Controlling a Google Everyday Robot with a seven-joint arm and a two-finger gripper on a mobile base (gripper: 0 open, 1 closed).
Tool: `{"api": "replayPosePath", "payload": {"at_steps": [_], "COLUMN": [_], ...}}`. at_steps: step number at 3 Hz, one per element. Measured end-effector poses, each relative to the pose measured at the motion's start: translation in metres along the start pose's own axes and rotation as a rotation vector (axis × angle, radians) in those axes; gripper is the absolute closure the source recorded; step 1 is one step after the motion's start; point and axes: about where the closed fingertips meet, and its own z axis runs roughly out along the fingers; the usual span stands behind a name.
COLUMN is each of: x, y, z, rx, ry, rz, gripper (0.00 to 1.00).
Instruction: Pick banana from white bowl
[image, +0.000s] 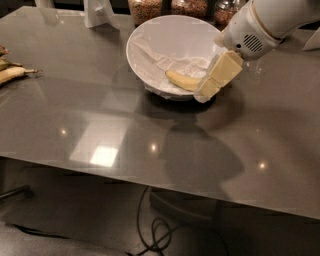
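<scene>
The white bowl (165, 37) stands at the back middle of the grey table, lined with crumpled white paper. The small yellow banana (181, 80) lies in its front right part. My gripper (207, 89) comes in from the upper right on a white arm. Its cream-coloured fingers (220, 74) hang over the bowl's front right rim, just right of the banana, and cover the banana's right end.
A bunch of darker bananas (11, 71) lies at the table's left edge. Glass jars of grains (145, 7) stand behind the bowl, with a white object (100, 12) to their left. The table's front edge runs across the lower part; cables lie on the floor below.
</scene>
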Motion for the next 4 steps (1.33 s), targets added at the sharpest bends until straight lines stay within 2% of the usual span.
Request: {"api": "replayPosePath", "payload": {"at_steps": [1, 2, 3, 4], "x": [-0.017, -0.049, -0.07, -0.073], "y": [-0.018, -0.048, -0.068, -0.076], "z": [0.007, 0.029, 0.05, 0.069], "rx": [0.054, 0.103, 0.118, 0.115], "ry": [-0.07, -0.168, -0.216, -0.203], "rz": [0.003, 0.012, 0.012, 0.019], "gripper": [0.0, 0.11, 0.28, 0.4]}}
